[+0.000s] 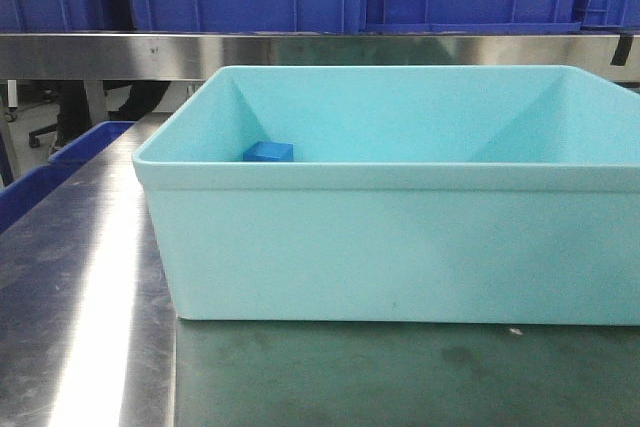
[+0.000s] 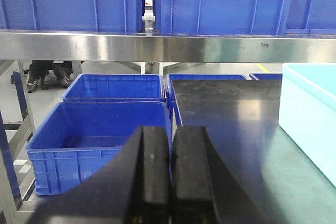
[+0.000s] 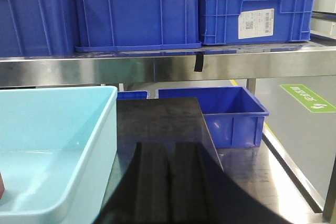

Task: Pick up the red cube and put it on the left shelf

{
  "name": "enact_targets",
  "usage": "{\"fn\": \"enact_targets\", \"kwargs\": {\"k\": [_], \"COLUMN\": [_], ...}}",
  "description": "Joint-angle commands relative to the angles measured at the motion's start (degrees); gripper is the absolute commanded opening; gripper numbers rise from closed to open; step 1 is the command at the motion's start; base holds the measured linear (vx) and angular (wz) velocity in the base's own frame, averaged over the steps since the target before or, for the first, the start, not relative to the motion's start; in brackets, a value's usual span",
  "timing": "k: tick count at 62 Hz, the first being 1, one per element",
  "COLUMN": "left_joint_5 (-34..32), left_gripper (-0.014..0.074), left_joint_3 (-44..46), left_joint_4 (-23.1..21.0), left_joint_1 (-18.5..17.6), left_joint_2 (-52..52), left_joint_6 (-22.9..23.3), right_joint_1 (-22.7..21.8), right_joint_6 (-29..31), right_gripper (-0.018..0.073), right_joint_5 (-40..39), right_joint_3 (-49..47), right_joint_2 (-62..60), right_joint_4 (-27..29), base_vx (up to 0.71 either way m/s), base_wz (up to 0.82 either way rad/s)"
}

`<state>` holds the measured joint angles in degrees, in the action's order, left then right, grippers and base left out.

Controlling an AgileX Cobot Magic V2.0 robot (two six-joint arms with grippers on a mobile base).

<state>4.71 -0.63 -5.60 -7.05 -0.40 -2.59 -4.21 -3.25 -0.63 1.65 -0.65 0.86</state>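
The red cube (image 3: 1, 187) shows only as a red sliver at the left edge of the right wrist view, inside the light-blue tub (image 3: 58, 129); it is hidden in the front view. The grey steel shelf (image 2: 157, 46) runs across the back, lined with dark-blue ribbed crates (image 2: 220, 3), and it also shows in the front view (image 1: 300, 49). My left gripper (image 2: 170, 132) is shut and empty, above the table's left edge, left of the tub. My right gripper (image 3: 168, 148) is shut and empty, over the dark mat just right of the tub.
A small blue cube (image 1: 268, 152) lies in the tub's (image 1: 400, 247) far left corner. Open blue crates (image 2: 94, 140) stand on the floor left of the table, and another (image 3: 231, 111) stands to the right. The steel tabletop (image 1: 90, 327) extends left of the tub.
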Motion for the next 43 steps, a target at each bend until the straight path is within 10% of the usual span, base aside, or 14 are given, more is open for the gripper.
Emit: {"fn": "enact_targets", "kwargs": {"k": [1, 43], "left_joint_5": [-5.2, -5.2], "left_gripper": [0.0101, 0.0101], "left_joint_3": [-1.4, -1.4], "left_joint_4": [-0.2, -0.2], "left_joint_1": [-0.3, -0.3], "left_joint_2": [-0.8, -0.8], "left_joint_6": [0.3, 0.3], "right_joint_1": [-0.2, -0.2], "right_joint_6": [0.4, 0.4], "right_gripper": [0.0046, 0.0046], "right_joint_5": [-5.2, -5.8], "right_joint_3": [-1.4, -1.4], "right_joint_2": [-1.0, -1.0], "right_joint_4": [0.0, 0.0], "base_vx": [0.00, 0.00], "base_wz": [0.00, 0.00]}}
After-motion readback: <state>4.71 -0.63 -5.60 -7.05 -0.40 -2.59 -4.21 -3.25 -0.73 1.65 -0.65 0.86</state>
